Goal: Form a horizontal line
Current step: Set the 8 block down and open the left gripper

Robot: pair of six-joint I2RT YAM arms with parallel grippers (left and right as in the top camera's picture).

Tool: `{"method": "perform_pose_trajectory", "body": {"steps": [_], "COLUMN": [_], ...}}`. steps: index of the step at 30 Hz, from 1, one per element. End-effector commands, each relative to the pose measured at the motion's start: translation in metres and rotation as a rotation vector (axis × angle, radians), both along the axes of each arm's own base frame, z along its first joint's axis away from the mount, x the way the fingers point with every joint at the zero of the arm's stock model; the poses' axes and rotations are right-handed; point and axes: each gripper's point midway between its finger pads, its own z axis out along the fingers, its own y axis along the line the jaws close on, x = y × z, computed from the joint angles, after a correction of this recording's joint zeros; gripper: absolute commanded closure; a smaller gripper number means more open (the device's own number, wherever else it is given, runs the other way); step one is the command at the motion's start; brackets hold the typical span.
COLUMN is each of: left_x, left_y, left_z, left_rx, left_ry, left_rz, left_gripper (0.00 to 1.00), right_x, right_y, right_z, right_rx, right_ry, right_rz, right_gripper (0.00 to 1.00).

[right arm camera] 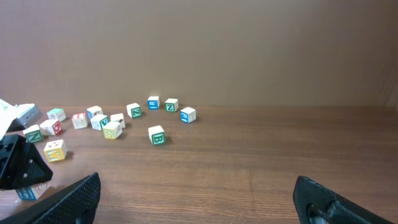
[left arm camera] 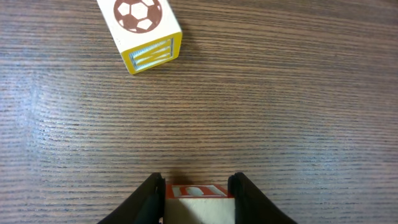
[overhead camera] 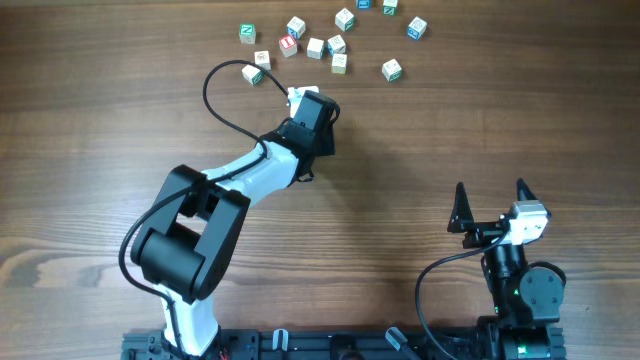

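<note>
- Overhead: my left arm reaches from 7 o'clock up toward 12, with the left gripper [overhead camera: 308, 108] pointing down at the table. My right gripper [overhead camera: 490, 195] sits back at 4 o'clock, jaws wide apart and empty. The cubes lie at 12 o'clock as a loose cluster, long axis 9 to 3.
- Left wrist: my jaws clamp a red cube [left arm camera: 198, 191]. A ball cube [left arm camera: 142, 31] sits apart at 11 o'clock.
- Right wrist: loose cubes [right arm camera: 156, 135] lie at 10 o'clock.

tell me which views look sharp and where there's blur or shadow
Overhead: even light, a soft shadow beside the left arm. Left wrist: wood grain and football cube crisp. Right wrist: its near fingers dark and soft, the cubes small.
</note>
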Motion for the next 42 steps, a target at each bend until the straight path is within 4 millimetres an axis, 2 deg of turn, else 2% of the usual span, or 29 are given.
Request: {"method": "perform_pose_trajectory", "body": {"steps": [1,3,5,8,12,15,19,26,34,36,40,41,42], "left_x": [-0.002,-0.002,-0.001,0.002,0.006,0.010,0.004,-0.026,-0.071,-0.076,-0.077,-0.077,-0.076], "left_y": [0.006,0.006,0.005,0.004,0.002,0.009,0.027,0.065,0.121,0.129,0.132,0.134,0.136], "left_z": [-0.009,-0.007,-0.003,0.012,0.044,0.076,0.102,0.108,0.112,0.116,0.121,0.121,0.121], "left_rx": [0.028,0.026,0.021,0.004,-0.022,-0.020,0.026,0.145,0.207,0.189,0.119,0.088,0.070], "left_ry": [0.011,0.008,0.000,-0.029,-0.091,-0.159,-0.195,-0.102,0.065,0.081,0.097,0.105,0.111], "left_rz": [0.018,0.018,0.018,0.018,0.016,0.047,0.096,0.145,0.258,0.274,0.279,0.283,0.288], "left_gripper": [0.55,0.31,0.20,0.12,0.00,0.00,0.00,0.00,0.00,0.00,0.00,0.00,0.00], "right_x": [-0.001,-0.001,-0.001,-0.001,-0.001,-0.001,-0.001,-0.001,-0.001,-0.001,-0.001,-0.001,-0.002], "right_y": [0.004,0.004,0.004,0.004,0.004,0.004,0.004,0.004,0.004,0.002,0.003,0.008,0.011], "right_z": [0.002,0.002,0.002,0.002,0.002,0.002,0.002,0.002,0.002,0.005,0.004,0.004,0.003], "right_rx": [-0.017,-0.016,-0.017,-0.017,-0.017,-0.016,-0.017,-0.017,-0.017,-0.019,-0.016,0.047,0.217], "right_ry": [-0.012,-0.012,-0.012,-0.012,-0.012,-0.012,-0.012,-0.012,-0.012,-0.024,-0.017,-0.014,0.005], "right_rz": [0.021,0.021,0.021,0.021,0.021,0.021,0.021,0.021,0.021,0.010,0.013,0.045,0.063], "right_gripper": [0.00,0.00,0.00,0.00,0.00,0.00,0.00,0.00,0.00,0.00,0.00,0.00,0.01]}}
